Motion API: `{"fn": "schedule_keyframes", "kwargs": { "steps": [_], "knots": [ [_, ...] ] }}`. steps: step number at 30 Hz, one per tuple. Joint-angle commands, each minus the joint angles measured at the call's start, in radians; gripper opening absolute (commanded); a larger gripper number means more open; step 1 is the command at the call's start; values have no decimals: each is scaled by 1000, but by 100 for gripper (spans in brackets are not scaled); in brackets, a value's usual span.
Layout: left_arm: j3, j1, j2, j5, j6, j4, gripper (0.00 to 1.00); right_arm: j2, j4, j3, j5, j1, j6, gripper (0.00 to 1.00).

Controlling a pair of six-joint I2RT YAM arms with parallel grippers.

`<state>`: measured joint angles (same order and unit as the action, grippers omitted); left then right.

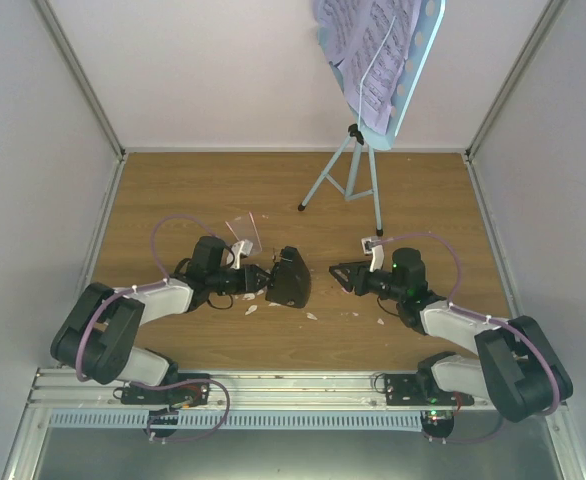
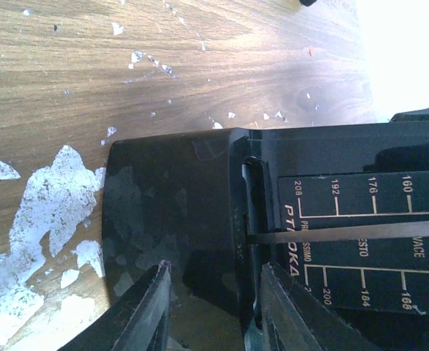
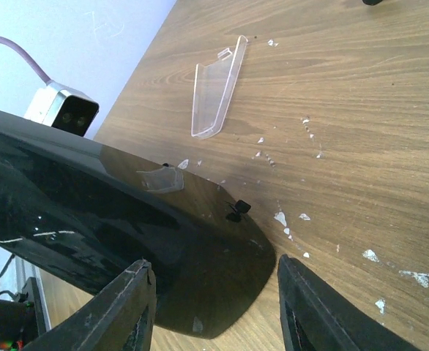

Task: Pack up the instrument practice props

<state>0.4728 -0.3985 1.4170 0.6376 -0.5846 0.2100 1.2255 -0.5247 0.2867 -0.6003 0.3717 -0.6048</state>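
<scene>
Metronome at left tool tips, apart

Both arms low and inward, left claw and right claw spread apart.

On the metronome face in the left wrist view, we read a tempo scale: 208, 192, 176 and 160 along the upper row, and 200, 184, 168 and 152 along the lower row toward five o'clock. Between them we make out partial words: "PT", "OKA", "PRESSIMO", "ESTO" and "VACE". The sheet-music pages at one o'clock overhead carry print too small for us to read.
</scene>
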Motion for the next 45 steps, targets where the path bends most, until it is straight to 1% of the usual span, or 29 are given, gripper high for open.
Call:
{"fn": "schedule_keyframes", "kwargs": {
  "steps": [1, 7, 11, 17, 26, 31, 35, 38, 40, 42, 45],
  "knots": [
    [17, -9, 22, -10, 3, 73, 35, 15, -6, 20, 14, 17, 22, 47],
    [18, -20, 52, -7, 12, 86, 29, 40, -10, 31, 13, 30, 31, 40],
    [11, -41, 56, -9, 21, 77, 28, 66, -21, 35, 14, 40, 33, 37],
    [-16, -120, 38, -33, 0, 51, 26, 99, -69, 31, 16, 46, 13, 36],
    [-18, -308, -48, -144, -107, 5, 26, 149, -129, 28, 14, 48, -15, 35],
    [-13, -340, -93, -193, -140, -31, 27, 104, -125, 2, 84, 48, -17, 35],
    [-11, -344, -145, -223, -140, -67, 31, 9, -27, -3, 185, 47, 23, 44],
    [-9, -339, -191, -282, -119, -117, 41, -109, 83, -6, 260, 48, 57, 56],
    [-5, -325, -217, -309, -102, -146, 47, -188, 167, -5, 301, 47, 72, 62],
    [4, -298, -235, -312, -85, -162, 54, -266, 253, 0, 322, 47, 71, 66],
    [21, -247, -248, -296, -55, -172, 65, -353, 376, 0, 321, 47, 25, 69]
  ]
}}
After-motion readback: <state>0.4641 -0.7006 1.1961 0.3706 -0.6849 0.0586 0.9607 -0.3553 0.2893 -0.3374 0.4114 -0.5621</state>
